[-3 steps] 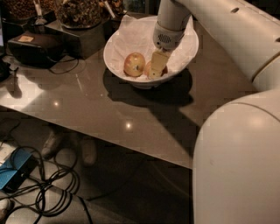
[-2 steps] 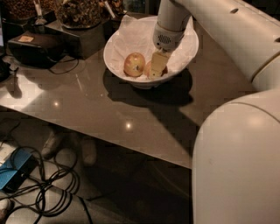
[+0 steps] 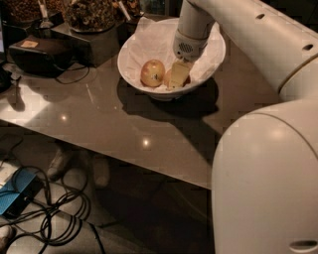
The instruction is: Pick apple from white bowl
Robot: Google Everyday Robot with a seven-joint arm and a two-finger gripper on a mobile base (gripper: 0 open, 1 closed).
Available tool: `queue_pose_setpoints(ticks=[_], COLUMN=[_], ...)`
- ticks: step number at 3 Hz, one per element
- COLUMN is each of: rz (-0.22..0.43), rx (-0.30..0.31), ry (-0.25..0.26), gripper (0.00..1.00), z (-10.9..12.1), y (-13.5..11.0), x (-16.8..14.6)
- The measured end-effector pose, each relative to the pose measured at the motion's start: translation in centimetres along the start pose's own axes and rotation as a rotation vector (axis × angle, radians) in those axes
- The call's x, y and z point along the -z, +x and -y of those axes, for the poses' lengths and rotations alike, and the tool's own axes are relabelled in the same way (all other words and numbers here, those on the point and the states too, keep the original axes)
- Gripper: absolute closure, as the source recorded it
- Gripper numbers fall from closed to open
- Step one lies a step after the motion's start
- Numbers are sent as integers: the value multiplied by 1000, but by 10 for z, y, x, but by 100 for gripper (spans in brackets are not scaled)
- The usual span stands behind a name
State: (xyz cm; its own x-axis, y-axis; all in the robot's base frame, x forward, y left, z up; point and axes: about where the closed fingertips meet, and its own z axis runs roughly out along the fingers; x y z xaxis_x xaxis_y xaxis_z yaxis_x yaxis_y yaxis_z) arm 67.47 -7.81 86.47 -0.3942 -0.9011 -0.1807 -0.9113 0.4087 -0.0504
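The white bowl (image 3: 130, 49), lined with crinkled white paper, stands on the dark table (image 3: 99, 119) at the back. My gripper (image 3: 179, 75) reaches down into the bowl's right half. The red-pink apple (image 3: 167, 78) lies right at the gripper and is mostly hidden behind it; only slivers of red show on either side. A paler, yellower apple (image 3: 152, 72) lies just left of it in the bowl, apart from the gripper.
A black box (image 3: 39, 54) with a cable sits at the table's back left. Containers of snacks (image 3: 89, 12) stand behind the bowl. My white arm and body (image 3: 263, 183) fill the right side. Cables and a blue device (image 3: 17, 196) lie on the floor.
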Motion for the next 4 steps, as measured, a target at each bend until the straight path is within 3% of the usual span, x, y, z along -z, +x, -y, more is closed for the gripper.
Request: queue_pose_setpoints(ticks=[1,3,4], rz=[0,0,12], rx=[0,0,12], ry=[0,0,10], gripper=[49,95,100], z=[0,0,0], y=[0,0,-3], x=[0,0,1])
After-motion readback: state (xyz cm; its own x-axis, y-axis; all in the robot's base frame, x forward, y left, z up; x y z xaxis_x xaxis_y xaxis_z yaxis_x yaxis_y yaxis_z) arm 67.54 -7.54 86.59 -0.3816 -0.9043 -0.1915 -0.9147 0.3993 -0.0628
